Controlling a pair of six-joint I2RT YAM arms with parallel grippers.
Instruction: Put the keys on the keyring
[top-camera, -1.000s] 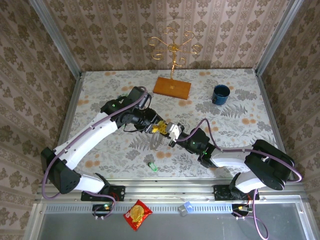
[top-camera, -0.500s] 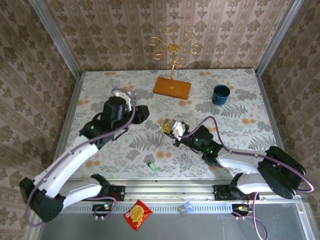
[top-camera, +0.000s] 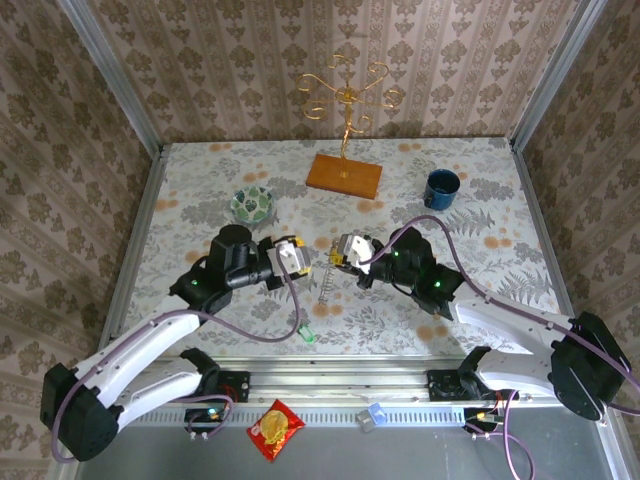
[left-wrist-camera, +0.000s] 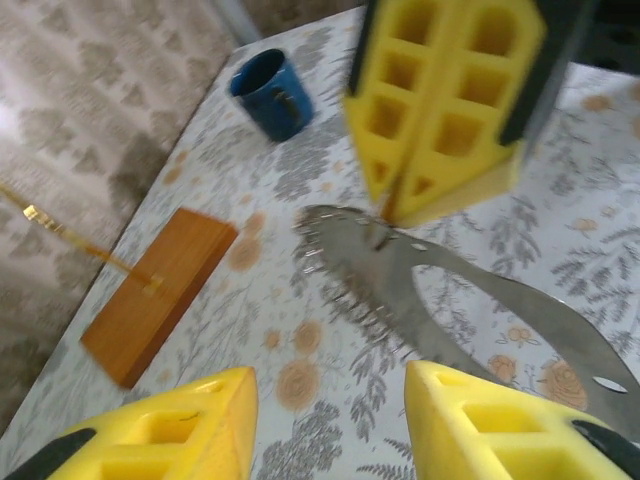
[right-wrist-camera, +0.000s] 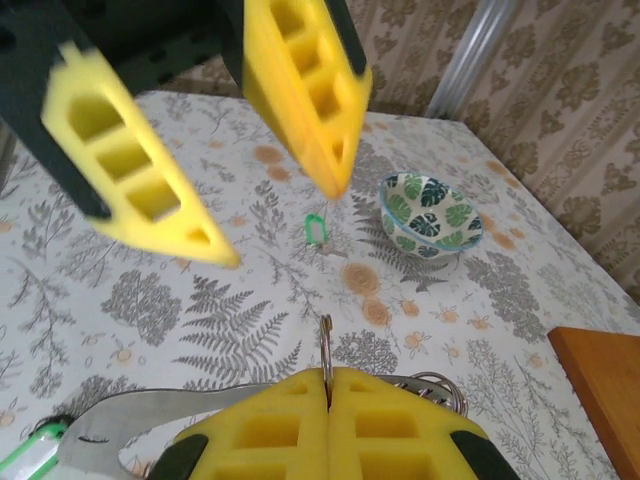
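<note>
Right fingers clamp keyring | left fingers apart, empty | green key loose on desk | I judge threading pending

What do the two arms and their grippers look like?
The left arm and right arm have white shells, black joints and a looping purple cable each. The left gripper and right gripper have yellow wedge fingers with square hollows.

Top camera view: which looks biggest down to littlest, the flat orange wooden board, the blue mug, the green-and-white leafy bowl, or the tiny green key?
1. Flat orange wooden board
2. Green-and-white leafy bowl and blue mug: almost alike, too close to rank
3. Tiny green key, by far the littlest
</note>
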